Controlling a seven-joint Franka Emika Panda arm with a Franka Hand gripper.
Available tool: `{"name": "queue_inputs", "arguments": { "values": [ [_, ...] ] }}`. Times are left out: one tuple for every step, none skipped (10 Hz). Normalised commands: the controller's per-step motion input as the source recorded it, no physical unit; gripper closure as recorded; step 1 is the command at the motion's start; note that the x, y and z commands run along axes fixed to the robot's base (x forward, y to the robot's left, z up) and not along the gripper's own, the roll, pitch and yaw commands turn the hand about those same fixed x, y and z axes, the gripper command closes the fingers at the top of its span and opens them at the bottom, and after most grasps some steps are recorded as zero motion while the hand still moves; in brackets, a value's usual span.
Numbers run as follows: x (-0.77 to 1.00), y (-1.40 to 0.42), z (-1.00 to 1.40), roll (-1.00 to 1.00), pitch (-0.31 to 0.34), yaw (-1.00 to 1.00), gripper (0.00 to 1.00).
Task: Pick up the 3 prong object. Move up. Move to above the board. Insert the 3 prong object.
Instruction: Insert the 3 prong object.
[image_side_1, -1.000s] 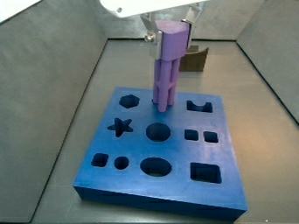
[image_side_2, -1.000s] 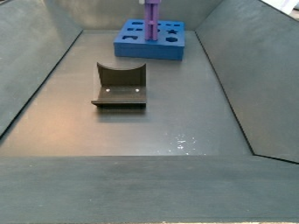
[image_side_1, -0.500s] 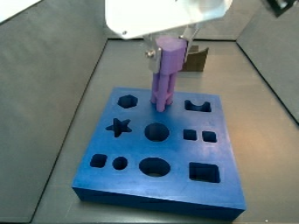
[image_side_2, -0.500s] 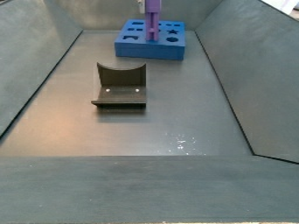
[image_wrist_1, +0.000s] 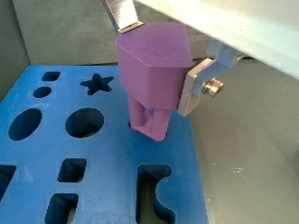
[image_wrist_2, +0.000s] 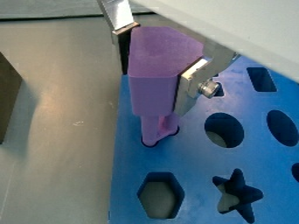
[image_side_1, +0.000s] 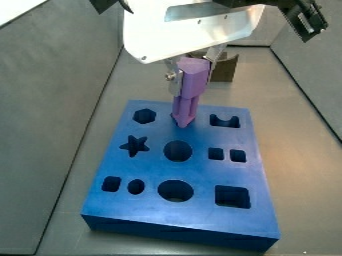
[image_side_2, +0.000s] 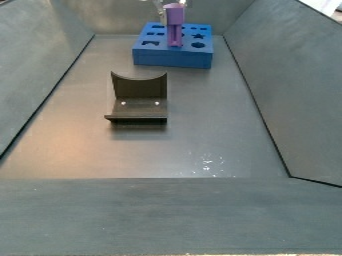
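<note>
My gripper (image_wrist_1: 158, 59) is over the blue board (image_side_1: 147, 190), fingers clamped on the flat-sided top of the 3 prong object (image_side_1: 187, 92). In both wrist views one silver finger plate (image_wrist_2: 193, 77) presses flat against the purple side, and the opposite finger (image_wrist_1: 121, 12) shows behind the peg.

The 3 prong object (image_wrist_1: 152, 79) stands upright. Its prongs reach down to the board's surface (image_wrist_2: 176, 188) near the middle of the far half, between the hexagon hole (image_side_1: 144, 116) and the notched hole (image_side_1: 227, 122). In a wrist view the prong tips (image_wrist_2: 156, 133) look sunk slightly into the board; how deep, I cannot tell.

In a side view the board (image_side_2: 197, 52) lies at the far end of the grey floor (image_side_2: 160, 150), the peg (image_side_2: 174, 22) rising from it. The fixture (image_side_2: 138, 98) stands well apart from the board, mid-floor.
</note>
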Motion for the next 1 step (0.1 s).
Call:
{"name": "queue_inputs", "arguments": {
  "values": [
    [0.0, 0.0, 0.0, 0.0, 0.0, 0.0, 1.0]
  ]
}}
